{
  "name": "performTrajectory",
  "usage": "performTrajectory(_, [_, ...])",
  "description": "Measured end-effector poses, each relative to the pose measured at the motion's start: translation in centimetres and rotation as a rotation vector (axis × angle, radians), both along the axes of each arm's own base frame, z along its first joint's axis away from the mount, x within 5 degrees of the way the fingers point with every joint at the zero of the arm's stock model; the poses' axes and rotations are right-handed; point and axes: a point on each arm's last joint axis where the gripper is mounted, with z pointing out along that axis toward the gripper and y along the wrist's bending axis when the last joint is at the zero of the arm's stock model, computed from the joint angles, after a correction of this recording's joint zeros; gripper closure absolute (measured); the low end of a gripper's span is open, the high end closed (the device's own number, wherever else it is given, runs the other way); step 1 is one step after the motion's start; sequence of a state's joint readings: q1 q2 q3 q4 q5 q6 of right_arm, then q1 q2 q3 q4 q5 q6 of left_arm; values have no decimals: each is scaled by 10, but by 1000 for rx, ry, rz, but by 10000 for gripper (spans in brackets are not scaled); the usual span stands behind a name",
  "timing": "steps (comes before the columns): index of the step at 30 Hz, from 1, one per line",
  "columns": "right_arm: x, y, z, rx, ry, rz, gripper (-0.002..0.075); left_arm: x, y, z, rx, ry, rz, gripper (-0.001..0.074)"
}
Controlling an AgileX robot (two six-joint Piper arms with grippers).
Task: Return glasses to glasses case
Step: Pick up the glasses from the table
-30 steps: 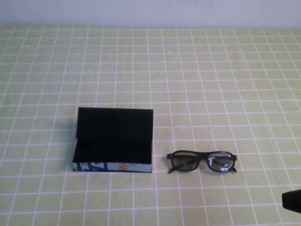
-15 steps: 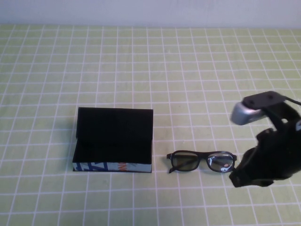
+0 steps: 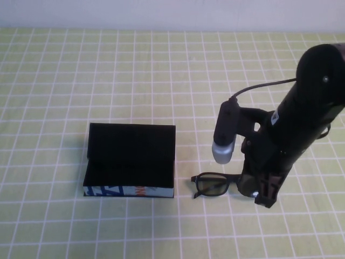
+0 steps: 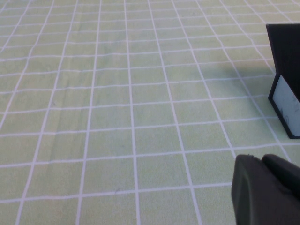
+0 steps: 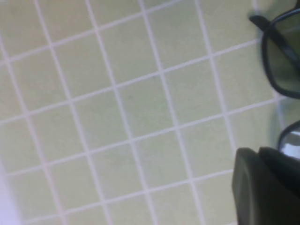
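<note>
the right claw hung over the right end of the glasses — reach step, shut — next a grasp and carry to the open glasses case; the left claw, low over the bench beside the case, shut too.

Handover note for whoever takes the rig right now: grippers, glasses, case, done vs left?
Right gripper: low over the right end of the glasses, covering that lens; its fingers are shut.
Left gripper: out of the high view, near the table left of the glasses case; fingers also shut.
Glasses lie flat on the table, right of the case, not touching it. The case stands open with nothing inside.
Done: approach only. Left: grasp, lift, place in the case.
</note>
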State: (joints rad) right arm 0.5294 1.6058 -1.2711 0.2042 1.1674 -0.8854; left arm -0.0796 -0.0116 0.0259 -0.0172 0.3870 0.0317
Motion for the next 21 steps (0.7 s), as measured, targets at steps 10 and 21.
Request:
performTrajectory(10, [37, 13, -28, -112, -50, 214, 615, 0, 0, 0, 0, 0, 0, 737])
performTrajectory(21, [60, 24, -54, -130, -68, 293, 319, 0, 0, 0, 0, 0, 0, 737])
